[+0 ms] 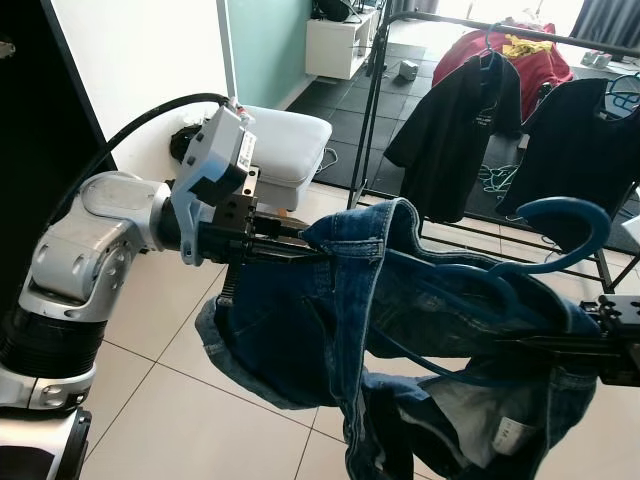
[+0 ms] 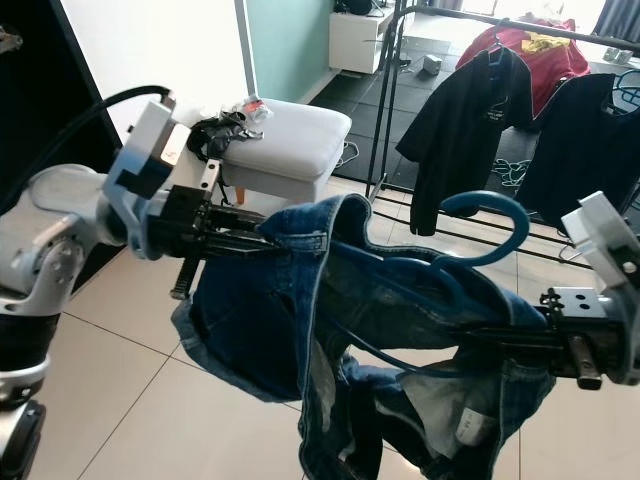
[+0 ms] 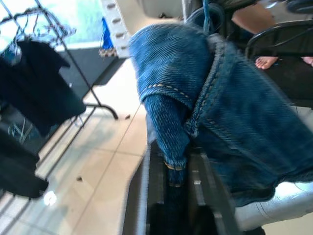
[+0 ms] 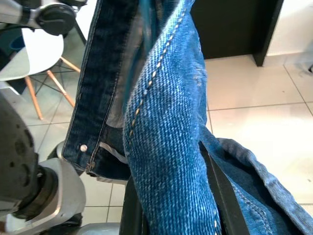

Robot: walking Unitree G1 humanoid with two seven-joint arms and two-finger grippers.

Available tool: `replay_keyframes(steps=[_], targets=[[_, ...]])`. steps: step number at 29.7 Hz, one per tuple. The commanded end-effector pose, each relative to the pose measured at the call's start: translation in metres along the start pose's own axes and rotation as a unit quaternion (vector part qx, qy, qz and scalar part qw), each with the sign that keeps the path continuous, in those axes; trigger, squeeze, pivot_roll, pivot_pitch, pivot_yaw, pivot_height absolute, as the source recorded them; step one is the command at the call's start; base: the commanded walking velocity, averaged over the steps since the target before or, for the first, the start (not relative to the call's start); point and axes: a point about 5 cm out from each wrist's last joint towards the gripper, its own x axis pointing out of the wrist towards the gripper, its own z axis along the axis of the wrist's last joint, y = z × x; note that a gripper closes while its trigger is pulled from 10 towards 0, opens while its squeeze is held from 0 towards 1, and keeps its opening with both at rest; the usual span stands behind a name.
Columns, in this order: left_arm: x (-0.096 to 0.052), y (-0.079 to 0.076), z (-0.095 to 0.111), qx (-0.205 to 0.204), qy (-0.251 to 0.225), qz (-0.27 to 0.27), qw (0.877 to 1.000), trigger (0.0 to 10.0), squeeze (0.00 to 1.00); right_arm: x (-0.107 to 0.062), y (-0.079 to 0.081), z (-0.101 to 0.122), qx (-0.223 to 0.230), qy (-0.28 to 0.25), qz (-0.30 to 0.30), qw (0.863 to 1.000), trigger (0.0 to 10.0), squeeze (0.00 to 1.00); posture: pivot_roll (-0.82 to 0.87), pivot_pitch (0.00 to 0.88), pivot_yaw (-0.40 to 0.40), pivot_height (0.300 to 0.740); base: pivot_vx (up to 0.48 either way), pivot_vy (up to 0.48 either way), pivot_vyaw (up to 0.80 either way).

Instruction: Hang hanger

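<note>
The blue hanger sits threaded inside a pair of blue jeans, its hook curling up free above the denim, held in the air between the two arms. The left gripper is clenched on a fold of the jeans at the waistband. The right gripper reaches in from the other side, fingers buried in cloth; it seems to grasp the jeans and hanger together, though I cannot tell for sure. Behind them stands a black clothes rack with dark shirts hanging, and a white stool on the tiled floor.
</note>
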Motion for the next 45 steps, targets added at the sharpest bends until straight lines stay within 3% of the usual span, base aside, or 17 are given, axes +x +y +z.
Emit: replay_keyframes(steps=[1,8,17,20,23,24,30,31,34,35,37,38,39,40,42,43,45], targets=[[0.012,0.0,-0.008,-0.017,0.002,0.004,1.0,10.0,1.0,0.008,0.002,0.002,-0.021,-0.006,0.007,1.0,0.0,0.0,-0.07,0.091,-0.033,0.74,0.0,0.0,0.0],[0.008,0.008,-0.04,-0.047,0.056,0.08,0.994,10.0,1.0,0.02,-0.005,-0.01,-0.002,-0.017,-0.05,0.999,0.0,0.0,-0.07,0.093,-0.032,0.74,0.0,0.0,0.0],[-0.034,0.019,-0.077,-0.089,0.112,0.199,0.969,10.0,1.0,0.023,-0.01,-0.039,0.047,-0.007,-0.136,0.99,0.0,0.0,-0.07,0.098,-0.028,0.74,0.0,0.0,0.0],[-0.06,0.016,-0.093,-0.122,0.118,0.258,0.951,10.0,1.0,0.012,-0.027,-0.06,0.072,0.003,-0.256,0.964,0.0,0.0,-0.08,0.1,-0.028,0.74,0.0,0.0,0.0],[-0.069,0.014,-0.1,-0.135,0.12,0.283,0.942,10.0,1.0,0.009,-0.032,-0.068,0.079,0.007,-0.302,0.95,0.0,0.0,-0.07,0.101,-0.029,0.74,0.0,0.0,0.0],[-0.077,0.011,-0.108,-0.145,0.117,0.319,0.929,10.0,1.0,0.006,-0.038,-0.076,0.082,0.015,-0.353,0.932,0.0,0.0,-0.07,0.101,-0.029,0.74,0.0,0.0,0.0],[-0.078,0.011,-0.114,-0.162,0.094,0.351,0.918,10.0,1.0,0.001,-0.05,-0.082,0.074,0.033,-0.423,0.903,0.0,0.0,-0.07,0.096,-0.031,0.74,0.0,0.0,0.0],[-0.077,0.012,-0.121,-0.17,0.091,0.378,0.905,10.0,0.0,-0.006,-0.057,-0.084,0.059,0.048,-0.474,0.877,0.0,0.0,-0.07,0.096,-0.029,0.74,0.0,0.0,0.0],[-0.076,0.013,-0.124,-0.175,0.091,0.396,0.897,10.0,0.0,-0.009,-0.06,-0.085,0.05,0.055,-0.498,0.864,0.0,0.0,-0.07,0.096,-0.029,0.74,0.0,0.0,0.0],[-0.074,0.013,-0.128,-0.187,0.081,0.424,0.882,10.0,0.0,-0.011,-0.063,-0.086,0.038,0.063,-0.523,0.849,0.0,0.0,-0.07,0.095,-0.03,0.74,0.0,0.0,0.0],[-0.074,0.013,-0.128,-0.187,0.081,0.424,0.882,10.0,0.0,-0.011,-0.063,-0.086,0.038,0.063,-0.523,0.849,0.0,0.0,-0.07,0.095,-0.03,0.74,0.0,0.0,0.0],[-0.069,0.011,-0.132,-0.201,0.067,0.445,0.87,10.0,0.0,-0.009,-0.064,-0.088,0.032,0.063,-0.545,0.836,3.7,0.0,-0.08,0.093,-0.025,0.74,0.0,0.0,0.0],[-0.061,0.003,-0.139,-0.215,0.057,0.461,0.859,10.0,0.0,-0.006,-0.064,-0.093,0.028,0.06,-0.578,0.813,10.0,0.0,-0.09,0.092,-0.023,0.74,0.0,0.0,0.0],[-0.056,-0.005,-0.144,-0.223,0.05,0.477,0.849,10.0,0.0,-0.003,-0.064,-0.097,0.026,0.055,-0.608,0.792,10.0,0.0,-0.09,0.092,-0.022,0.74,0.0,0.0,0.0],[-0.056,-0.005,-0.144,-0.223,0.05,0.477,0.849,10.0,0.0,-0.003,-0.064,-0.097,0.026,0.055,-0.608,0.792,10.0,0.0,-0.09,0.092,-0.022,0.74,0.0,0.0,0.0],[-0.051,-0.013,-0.147,-0.229,0.044,0.487,0.842,10.0,0.0,-0.001,-0.063,-0.101,0.028,0.048,-0.638,0.768,10.0,0.0,-0.09,0.092,-0.022,0.74,0.0,0.0,0.0],[-0.051,-0.013,-0.147,-0.229,0.044,0.487,0.842,10.0,0.0,-0.001,-0.063,-0.101,0.028,0.048,-0.638,0.768,10.0,0.0,-0.09,0.092,-0.022,0.74,0.0,0.0,0.0]])
